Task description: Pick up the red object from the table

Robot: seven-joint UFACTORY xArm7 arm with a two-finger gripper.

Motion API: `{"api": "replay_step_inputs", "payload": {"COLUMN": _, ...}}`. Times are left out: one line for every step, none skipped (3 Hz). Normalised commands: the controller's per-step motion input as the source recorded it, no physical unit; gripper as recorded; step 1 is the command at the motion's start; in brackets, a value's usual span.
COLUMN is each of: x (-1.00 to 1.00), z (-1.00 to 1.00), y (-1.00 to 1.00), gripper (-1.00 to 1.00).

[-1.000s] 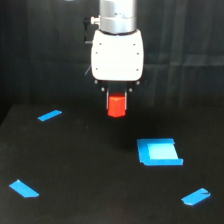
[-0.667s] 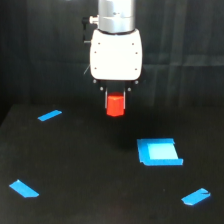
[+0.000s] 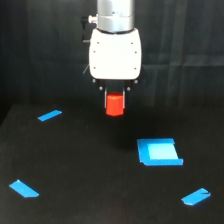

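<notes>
**Exterior view: red object held clear of the table**

Exterior view of a single arm over a matte black table (image 3: 75, 170). The white body of the gripper (image 3: 115, 102) hangs from a grey wrist at upper centre, pointing straight down. Its short dark jaws are clamped on the red object (image 3: 114, 104), a small red-orange stubby block that sits between them and protrudes below the fingertips. The block is narrower than the gripper body and appears upright. It hangs in the air above the table surface, touching nothing but the jaws.

On the table, toward the exterior view's right and nearer the camera, lies a flat blue square piece (image 3: 159, 152), well apart from the block. Three blue tape strips mark the surface: one (image 3: 49, 115) at the exterior view's left, roughly level with the block; one (image 3: 24, 188) near the lower left corner; one (image 3: 196, 197) near the lower right corner. The background behind the arm is dark.
</notes>
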Motion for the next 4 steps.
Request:
{"api": "replay_step_inputs", "payload": {"x": -0.05, "z": 0.09, "y": -0.01, "gripper": -0.98}}
{"api": "replay_step_inputs", "payload": {"x": 0.05, "z": 0.03, "y": -0.11, "gripper": -0.99}}
{"api": "replay_step_inputs", "payload": {"x": -0.05, "z": 0.0, "y": -0.04, "gripper": -1.0}}
{"api": "replay_step_inputs", "payload": {"x": -0.06, "z": 0.11, "y": 0.0, "gripper": -1.0}}
